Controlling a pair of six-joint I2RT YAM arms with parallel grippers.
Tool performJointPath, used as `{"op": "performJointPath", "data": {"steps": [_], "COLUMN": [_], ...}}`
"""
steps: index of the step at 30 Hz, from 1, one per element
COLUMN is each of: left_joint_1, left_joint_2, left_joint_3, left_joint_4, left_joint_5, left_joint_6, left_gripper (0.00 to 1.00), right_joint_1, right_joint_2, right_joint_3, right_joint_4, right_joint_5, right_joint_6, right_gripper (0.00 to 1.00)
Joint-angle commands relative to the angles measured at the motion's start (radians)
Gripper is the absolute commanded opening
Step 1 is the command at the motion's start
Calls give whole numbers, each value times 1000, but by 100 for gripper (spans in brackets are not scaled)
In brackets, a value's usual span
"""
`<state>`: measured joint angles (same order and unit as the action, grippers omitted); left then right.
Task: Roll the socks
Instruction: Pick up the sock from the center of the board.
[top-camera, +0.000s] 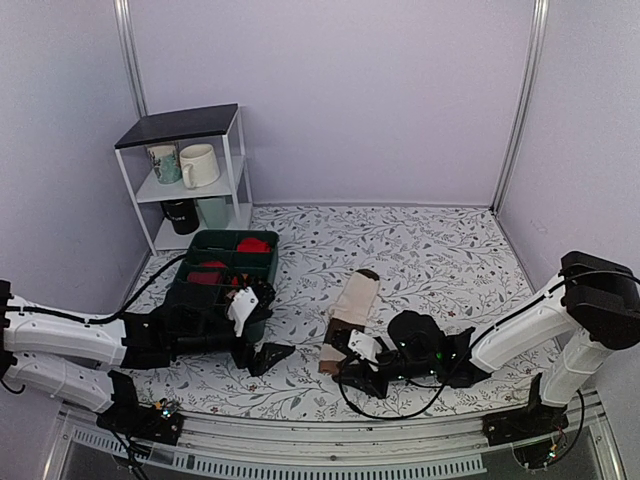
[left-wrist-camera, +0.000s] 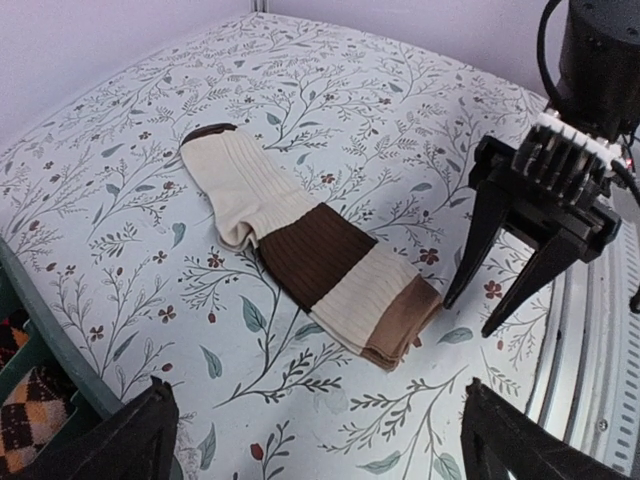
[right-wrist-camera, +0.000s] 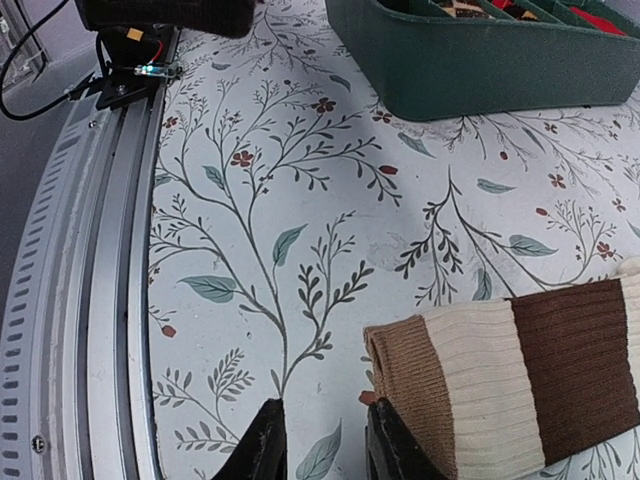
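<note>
The socks (top-camera: 353, 303) lie flat and stacked on the floral table cover, cream with a dark brown band, a tan near end and a dark far end. They show in the left wrist view (left-wrist-camera: 300, 245) and the right wrist view (right-wrist-camera: 520, 380). My left gripper (top-camera: 268, 357) hovers to the left of their near end, wide open and empty (left-wrist-camera: 320, 450). My right gripper (top-camera: 346, 368) is low at the tan end, open with a narrow gap and nothing between the fingers (right-wrist-camera: 325, 450). Its right finger (right-wrist-camera: 392, 445) is at the tan edge.
A green divided bin (top-camera: 224, 276) with red and checked rolled socks stands left of the socks, also in the right wrist view (right-wrist-camera: 480, 65). A white shelf (top-camera: 190, 175) with mugs stands at the back left. The metal rail (right-wrist-camera: 80, 300) runs along the near table edge.
</note>
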<state>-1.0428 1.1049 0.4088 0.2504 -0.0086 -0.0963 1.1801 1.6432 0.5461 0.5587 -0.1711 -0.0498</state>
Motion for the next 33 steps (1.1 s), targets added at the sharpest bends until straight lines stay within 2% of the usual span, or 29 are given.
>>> {"op": "performJointPath", "data": {"steps": [1,10,15,22,33], "left_joint_1": [-19,-21,-22,-23,-28], "left_joint_2": [18,52,82,100,139], "left_joint_3": [25,41,64,75,90], "left_joint_4": [26,32,20,16,9], "left_joint_5": [13,23,32,34,51], "left_joint_6": [18,22,28,32,36], "left_gripper": [99,99,99,100,99], "right_joint_1": [5,5,6,8,7], "right_joint_2": [42,56,49,-63,86], "right_joint_3": [-17,-62,-67,-83,-53], "right_joint_4": [20,50,48,50,122], "right_joint_5": [9,102,127,139,131], "right_joint_6": [4,2,-10,-19,-11], "right_gripper": [29,47,48,46,44]}}
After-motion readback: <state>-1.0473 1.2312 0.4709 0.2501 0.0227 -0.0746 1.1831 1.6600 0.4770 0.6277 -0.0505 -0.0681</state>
